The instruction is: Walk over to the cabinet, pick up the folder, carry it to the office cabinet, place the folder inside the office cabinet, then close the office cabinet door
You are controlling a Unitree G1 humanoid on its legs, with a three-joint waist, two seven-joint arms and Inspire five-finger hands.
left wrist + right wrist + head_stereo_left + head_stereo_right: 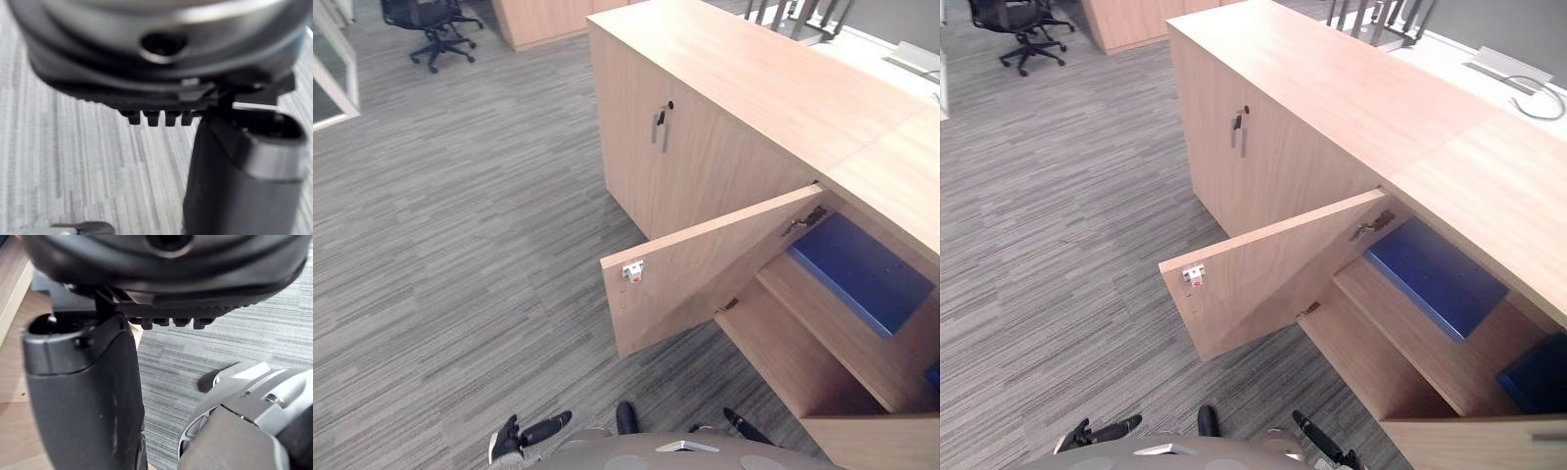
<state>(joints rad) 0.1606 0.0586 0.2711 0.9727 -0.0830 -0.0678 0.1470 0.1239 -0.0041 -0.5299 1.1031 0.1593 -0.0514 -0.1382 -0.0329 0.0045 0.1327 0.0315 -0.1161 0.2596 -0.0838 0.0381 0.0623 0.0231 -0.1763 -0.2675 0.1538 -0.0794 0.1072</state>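
Step judged: door (705, 269) closing | folder (862, 269) laid on shelf (832, 328), 3 o'clock | left hand (234, 186), right hand (83, 396) released, empty | next: open door is to be pushed shut

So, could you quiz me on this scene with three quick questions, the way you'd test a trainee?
1. True or false: the cabinet door nearest the robot stands open.
2. Where does the blue folder lie? A) on the carpet B) on a shelf behind the open door C) on top of the cabinet
3. Fill in: the left hand and the right hand each hold ____.

Key: 1 true; 2 B; 3 nothing.
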